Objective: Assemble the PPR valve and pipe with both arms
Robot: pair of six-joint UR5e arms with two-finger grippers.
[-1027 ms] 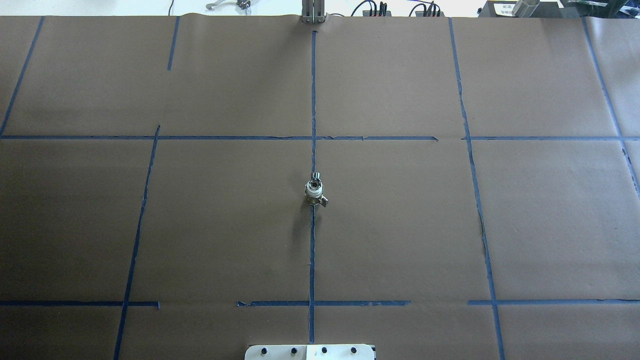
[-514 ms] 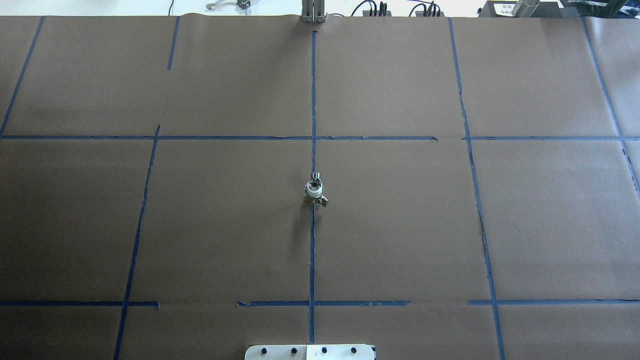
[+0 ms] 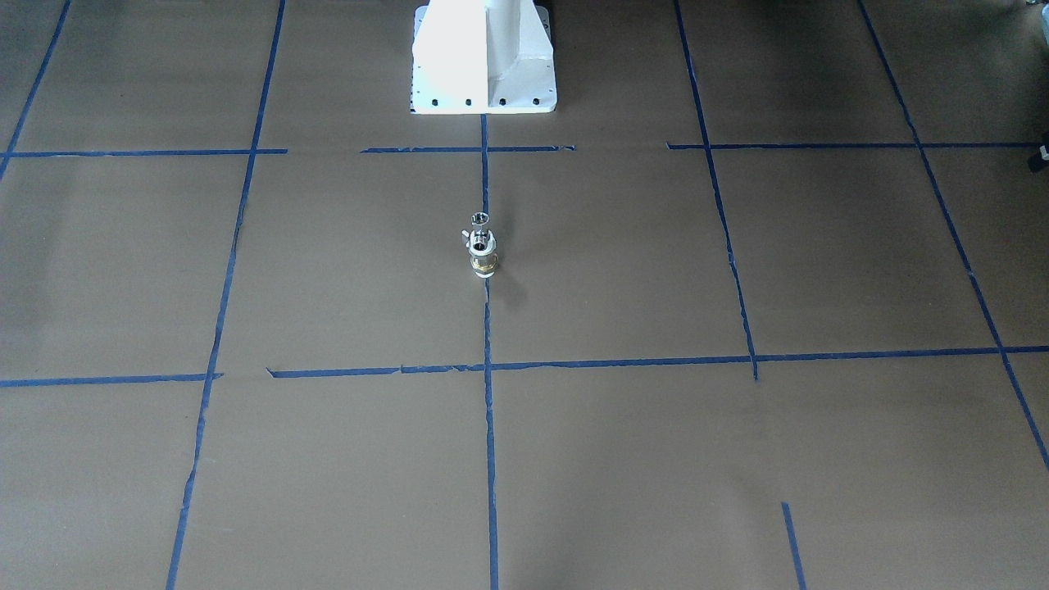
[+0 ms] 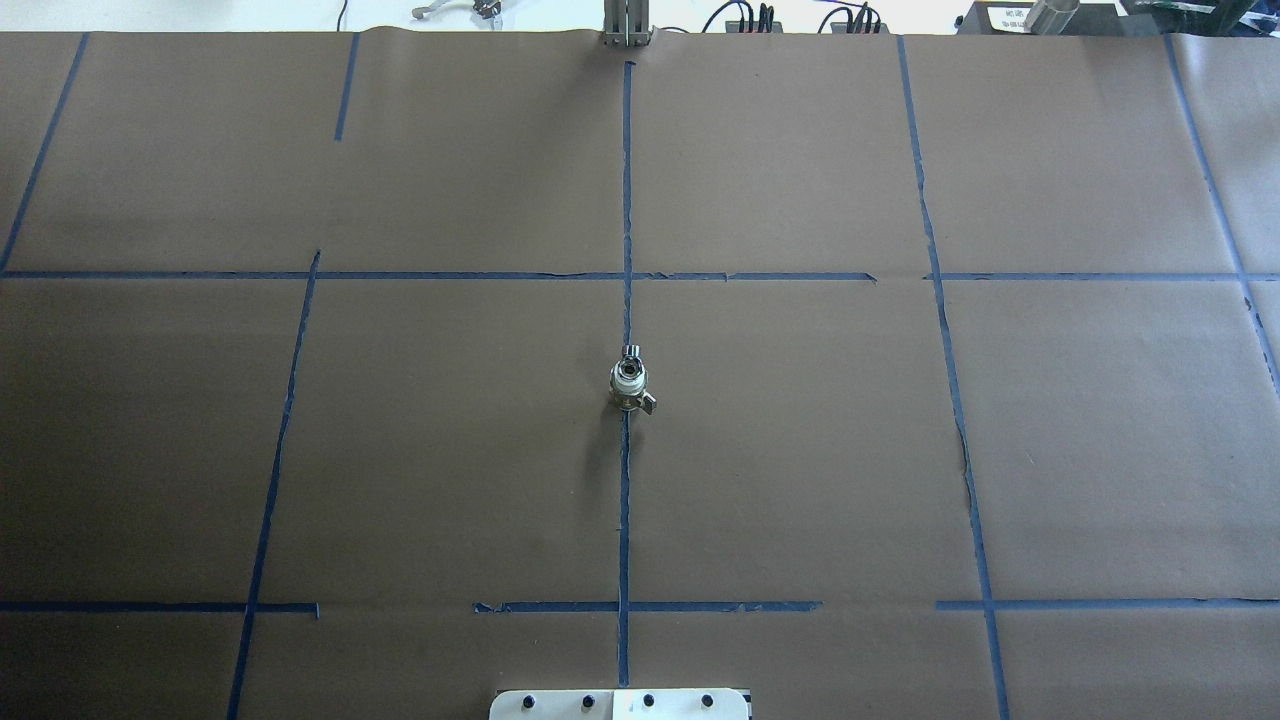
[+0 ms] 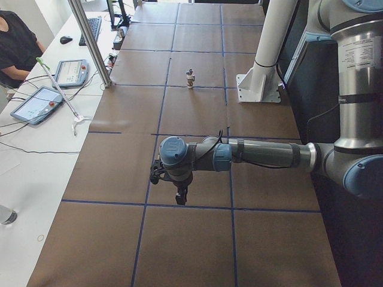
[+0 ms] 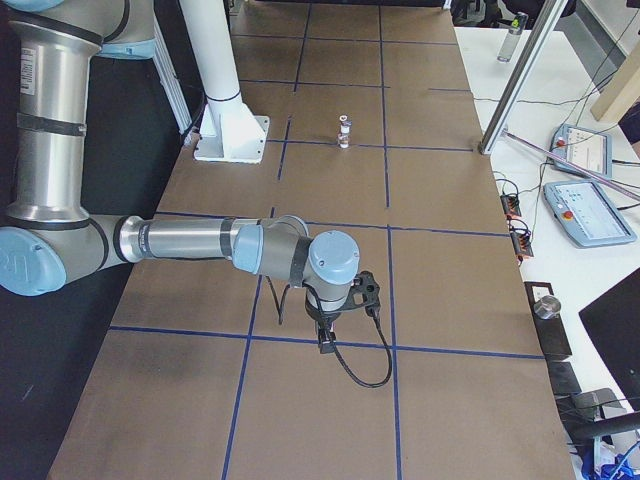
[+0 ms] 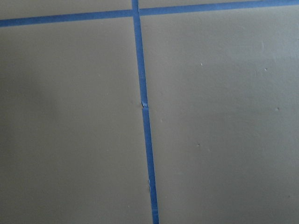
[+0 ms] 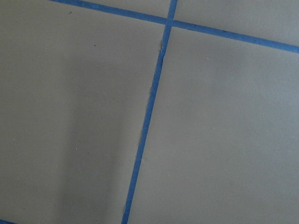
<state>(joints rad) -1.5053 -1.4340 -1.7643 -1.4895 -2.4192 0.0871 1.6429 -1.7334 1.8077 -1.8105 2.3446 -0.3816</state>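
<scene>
The left gripper (image 5: 179, 196) points down well above the brown paper (image 4: 800, 450), near a blue tape line (image 4: 624, 520). The right gripper (image 6: 326, 340) does likewise at the other end of the table. From here I cannot tell if either is spread or pressed together. Both are well apart from the PPR valve (image 4: 628, 388), which stands upright on the centre tape, in front of the white pedestal (image 3: 483, 57). The pipe (image 4: 631, 351) shows at the valve's top end; I cannot tell whether it is joined. Two pendant tablets (image 5: 36, 103) lie on the side bench, their screens too small to read, beside a seated person (image 5: 15, 42).
</scene>
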